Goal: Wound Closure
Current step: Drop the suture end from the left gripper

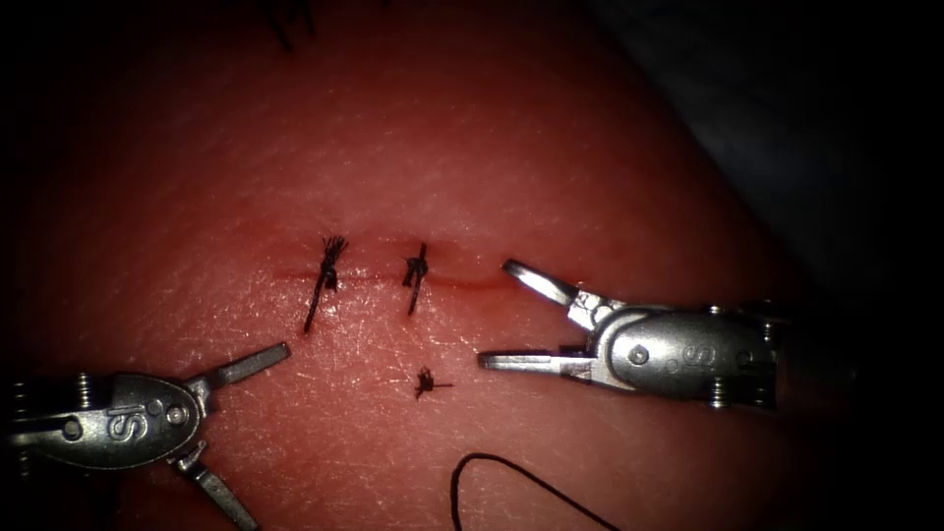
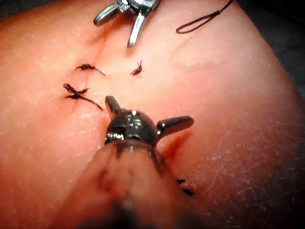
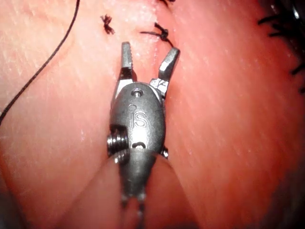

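Glossy tissue (image 1: 511,147); both steel end effectors agape, empty.

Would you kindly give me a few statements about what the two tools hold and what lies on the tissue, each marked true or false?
1. The left tool has its jaws open and holds nothing. True.
2. The right tool grips a curved needle. False: its open jaws hold nothing.
3. Two knotted stitches cross the cut. True.
4. The loose thread is clamped in the left tool. False: it lies free on the tissue.
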You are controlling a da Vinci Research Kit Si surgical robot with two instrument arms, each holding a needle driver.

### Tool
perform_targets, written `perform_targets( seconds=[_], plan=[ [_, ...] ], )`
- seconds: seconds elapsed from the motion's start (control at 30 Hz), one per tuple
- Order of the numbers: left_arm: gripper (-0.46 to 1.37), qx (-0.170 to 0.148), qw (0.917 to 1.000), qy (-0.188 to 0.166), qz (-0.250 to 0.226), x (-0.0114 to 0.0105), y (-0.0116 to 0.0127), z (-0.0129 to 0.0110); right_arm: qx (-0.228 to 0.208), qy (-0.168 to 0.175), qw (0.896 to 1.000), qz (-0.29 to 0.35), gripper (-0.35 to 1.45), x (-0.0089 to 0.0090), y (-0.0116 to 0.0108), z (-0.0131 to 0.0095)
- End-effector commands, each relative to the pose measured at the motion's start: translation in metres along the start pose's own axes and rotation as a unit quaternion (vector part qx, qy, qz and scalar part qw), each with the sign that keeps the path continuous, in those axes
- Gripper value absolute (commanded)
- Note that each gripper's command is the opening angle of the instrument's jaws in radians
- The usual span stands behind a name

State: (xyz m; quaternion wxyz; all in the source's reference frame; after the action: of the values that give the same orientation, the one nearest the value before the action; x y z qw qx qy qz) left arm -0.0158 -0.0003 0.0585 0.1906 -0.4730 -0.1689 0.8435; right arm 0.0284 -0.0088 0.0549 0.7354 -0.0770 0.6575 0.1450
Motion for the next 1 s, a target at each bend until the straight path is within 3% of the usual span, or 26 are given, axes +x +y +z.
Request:
perform_targets(
  seconds=[0.03,0.27,0.57,1.0],
  plan=[
    [1.11,0.001,0.9999,0.0,0.014,0.0002,-0.0002,-0.0001,0.004,-0.002,1.0,0.001,1.19,0.0,0.0002,0.0001],
    [1.14,0.033,0.9965,0.004,0.077,0.0017,-0.0013,-0.0011,0.002,-0.01,1.0,0.004,1.16,-0.0003,0.0018,0.0007],
    [1.13,0.057,0.9934,0.017,0.098,0.003,-0.0034,-0.0021,-0.001,-0.019,1.0,0.008,1.16,-0.0002,0.0037,0.0015],
    [1.12,0.064,0.9905,0.019,0.121,0.0037,-0.0032,-0.0024,-0.002,-0.022,1.0,0.01,1.15,-0.0001,0.0044,0.0017]
  ],
)
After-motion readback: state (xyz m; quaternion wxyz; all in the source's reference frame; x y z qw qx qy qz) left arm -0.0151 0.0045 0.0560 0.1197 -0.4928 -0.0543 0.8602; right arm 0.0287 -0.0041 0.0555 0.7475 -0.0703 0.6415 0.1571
